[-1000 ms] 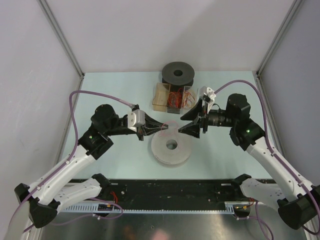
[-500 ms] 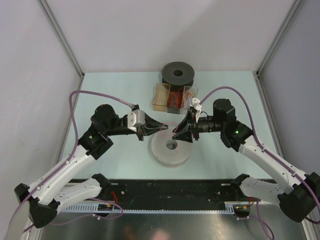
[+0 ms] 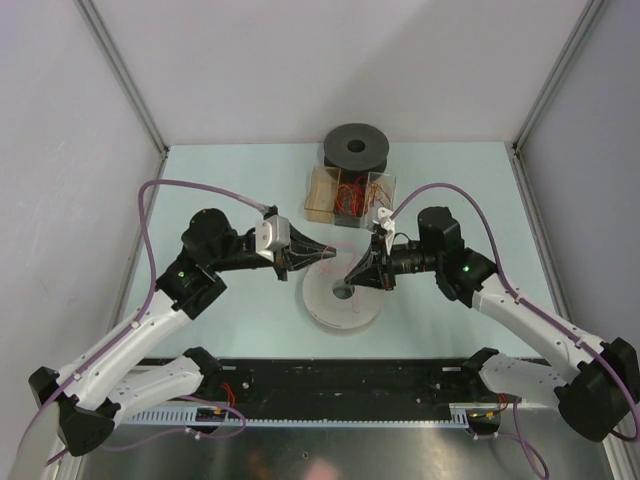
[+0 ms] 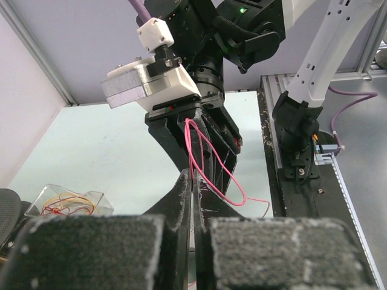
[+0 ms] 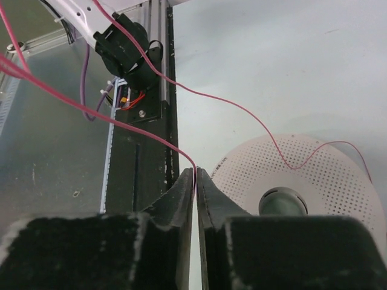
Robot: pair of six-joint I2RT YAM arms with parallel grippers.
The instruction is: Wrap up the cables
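A thin pink cable (image 4: 210,158) loops between my two grippers above a white perforated spool (image 3: 342,292) lying flat on the table. My left gripper (image 3: 328,256) is shut, and the cable runs straight into its tips (image 4: 192,176). My right gripper (image 3: 348,277) faces it from the right, just over the spool's hub (image 5: 284,200). Its jaws (image 5: 195,172) are shut on the cable (image 5: 140,124), which rises from the tips toward the upper left. A second strand (image 5: 284,158) sags across the spool's face (image 5: 326,181).
A black spool (image 3: 356,147) stands at the back of the table. In front of it sits a clear box (image 3: 348,193) holding red and orange wires. A black rail (image 3: 340,385) runs along the near edge between the arm bases.
My right arm has swung left toward the left gripper and over the spool. Its jaws, wide a second ago, have closed on the cable. The left arm has stayed put.
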